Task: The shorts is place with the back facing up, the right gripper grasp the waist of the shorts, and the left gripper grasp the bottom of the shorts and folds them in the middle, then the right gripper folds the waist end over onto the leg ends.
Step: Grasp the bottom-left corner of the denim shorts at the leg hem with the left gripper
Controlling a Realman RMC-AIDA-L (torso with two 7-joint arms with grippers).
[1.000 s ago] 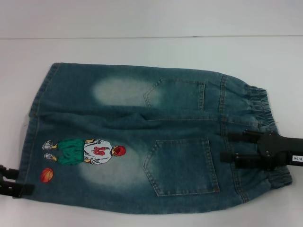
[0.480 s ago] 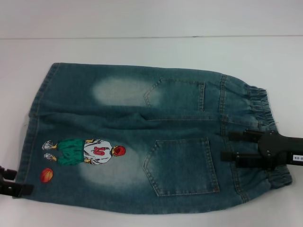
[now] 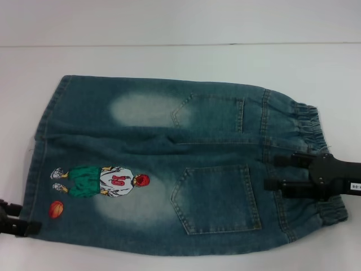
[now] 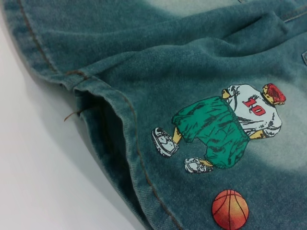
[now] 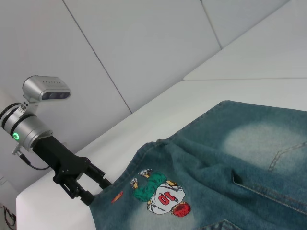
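The blue denim shorts [image 3: 169, 169] lie flat with the two patch pockets facing up, the ruffled waist [image 3: 310, 121] at the right and the flat leg ends [image 3: 42, 135] at the left. My right gripper [image 3: 272, 172] hovers over the waist's near half, open, its two fingers spread across the band. At the near left corner of the bottom of the shorts, my left gripper [image 3: 22, 217] is open beside the hem, close to the embroidered basketball [image 3: 56, 209]. The right wrist view shows the left gripper [image 5: 93, 187] at the hem edge. The hem [image 4: 120, 120] and the embroidered player [image 4: 225, 127] fill the left wrist view.
The white table [image 3: 180, 62] stretches behind the shorts up to a white wall. A strip of table [image 3: 338, 248] shows at the near right. The left arm's silver wrist with a green light [image 5: 21, 132] stands above the table's left corner.
The right gripper has stayed in place over the waist. The left gripper has edged a little lower at the hem corner. The shorts have not moved.
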